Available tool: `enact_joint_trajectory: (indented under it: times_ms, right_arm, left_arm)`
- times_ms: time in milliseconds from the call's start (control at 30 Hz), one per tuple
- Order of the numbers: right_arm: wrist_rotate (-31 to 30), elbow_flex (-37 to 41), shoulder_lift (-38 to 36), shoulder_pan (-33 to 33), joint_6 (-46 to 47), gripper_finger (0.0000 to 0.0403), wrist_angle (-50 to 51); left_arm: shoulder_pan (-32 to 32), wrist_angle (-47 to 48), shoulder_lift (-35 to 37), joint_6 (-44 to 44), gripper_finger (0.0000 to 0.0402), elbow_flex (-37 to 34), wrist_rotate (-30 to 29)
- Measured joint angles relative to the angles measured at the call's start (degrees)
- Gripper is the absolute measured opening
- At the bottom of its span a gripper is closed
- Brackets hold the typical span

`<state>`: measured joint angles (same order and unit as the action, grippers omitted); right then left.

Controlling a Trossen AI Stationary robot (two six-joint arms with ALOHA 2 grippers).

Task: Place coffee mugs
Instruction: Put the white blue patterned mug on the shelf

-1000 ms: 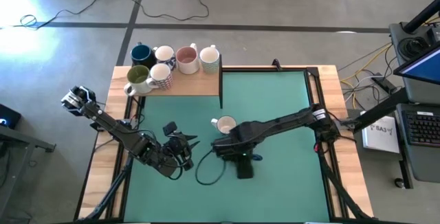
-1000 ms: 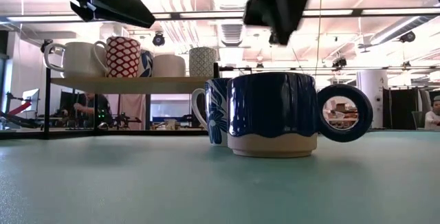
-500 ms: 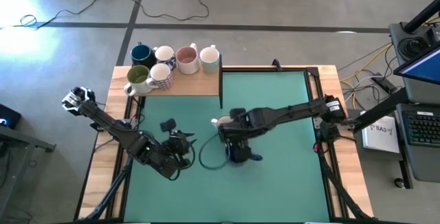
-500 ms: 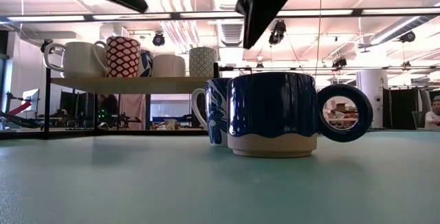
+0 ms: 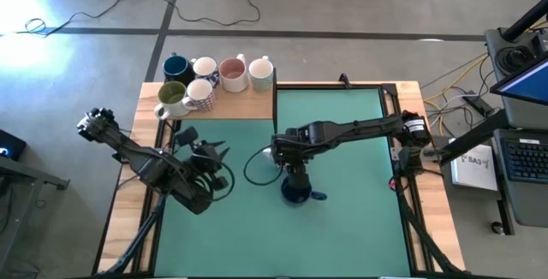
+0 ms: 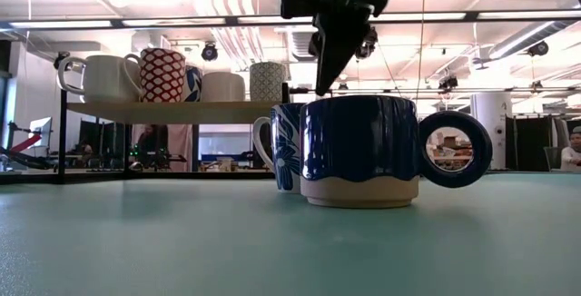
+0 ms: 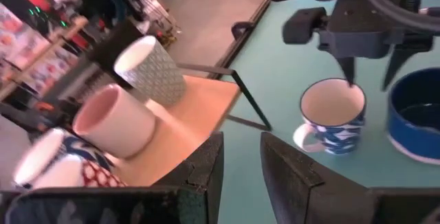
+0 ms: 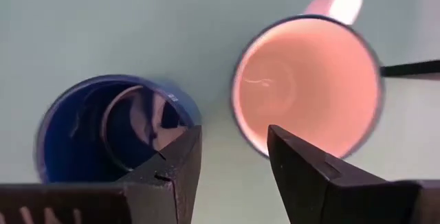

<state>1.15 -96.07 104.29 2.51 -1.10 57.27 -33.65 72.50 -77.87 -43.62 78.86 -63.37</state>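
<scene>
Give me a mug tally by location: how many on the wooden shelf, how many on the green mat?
On the wooden shelf: 6 (dark blue mug, three white mugs, pink-inside mug, olive-inside mug)
On the green mat: 2 (dark blue mug, blue-patterned white mug)
Total: 8

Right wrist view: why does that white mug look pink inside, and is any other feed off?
Right wrist view: the patterned mug glows pinkish, likely a colour cast, since the left wrist view shows its inside white. Left wrist view: the shelf mugs are smeared and soft. Low view: bright ceiling lights wash out the top, leaving the right gripper a dark silhouette.
</scene>
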Motion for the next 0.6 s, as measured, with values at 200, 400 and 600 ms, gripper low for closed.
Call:
enact_joint_trajectory:
  times_ms: [200, 400, 600]
  right_arm:
    - [0.8, 0.9, -0.1, -0.4, -2.8, 0.0155, -0.3]
    - [0.8, 1.0, -0.1, -0.7, -5.9, 0.0155, -2.3]
    - [0.8, 1.3, -0.1, -2.5, -6.6, 0.0155, -4.1]
  left_arm:
    - [0.2, 1.2, 0.0, 0.0, 0.0079, 0.1, -0.3]
    - [2.6, 6.8, 0.5, -5.4, 0.0079, -0.2, 4.1]
    - [4.6, 10.3, 0.5, -6.9, 0.0079, -0.5, 9.0]
